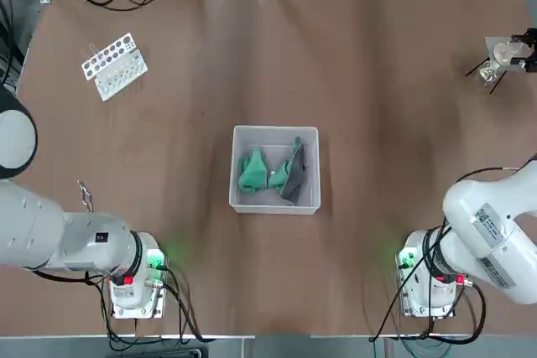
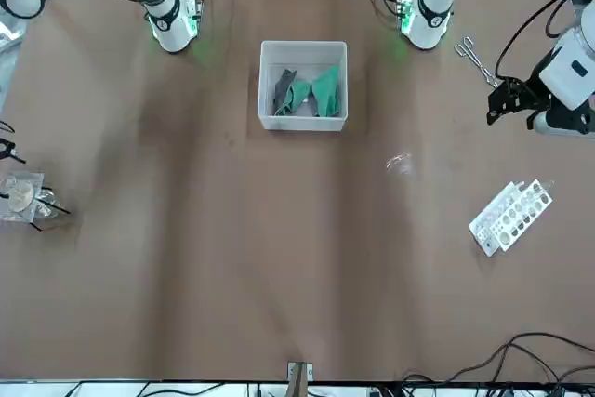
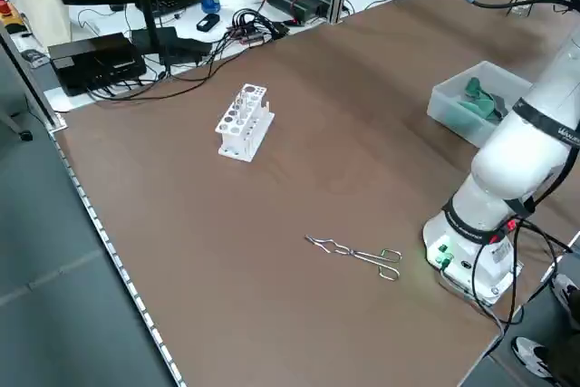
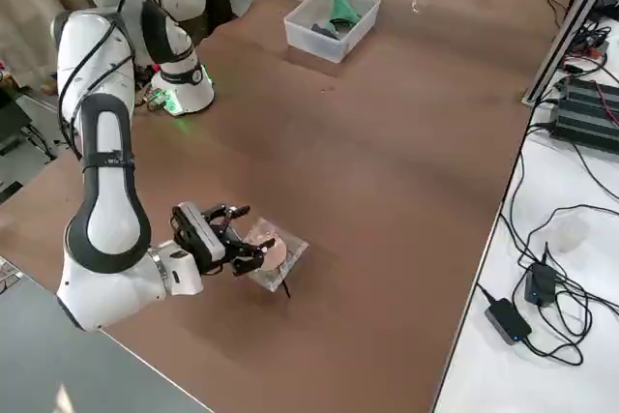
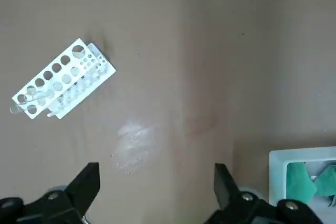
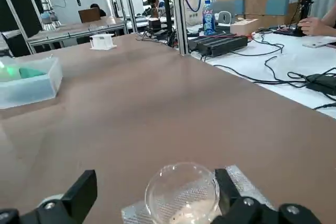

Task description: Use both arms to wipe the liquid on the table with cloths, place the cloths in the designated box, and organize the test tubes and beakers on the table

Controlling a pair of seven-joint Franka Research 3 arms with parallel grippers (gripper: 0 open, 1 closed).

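Top view: the designated box (image 1: 276, 131) sits at centre of the tabletop (image 1: 268, 64). Both cloths (image 1: 270, 173) lie inside it — teal fabric with a dark grey part toward the box's right wall.

White test-tube rack (image 1: 114, 65) at upper left of the top view, lying at an angle, well apart from the box. In the left wrist view the rack (image 5: 63, 84) looks to hold a few clear tubes; a faint pale smear (image 5: 132, 139) shows on the tabletop between the rack and the hand.

Metal tongs (image 1: 85, 194) lie flat at left of the top view, near the left arm's base.

Left hand (image 2: 517, 99): at right edge of the front view, raised over the tabletop near the rack. Fingers spread wide, nothing between them (left wrist view).

Right hand (image 4: 239, 240): lower left of the right side view, raised over the tabletop. Fingers (image 6: 230, 188) parted on either side of a clear round glass vessel (image 6: 182, 189), which rests on a silvery mesh pad (image 6: 247, 178). Whether the fingers touch the glass I cannot tell.
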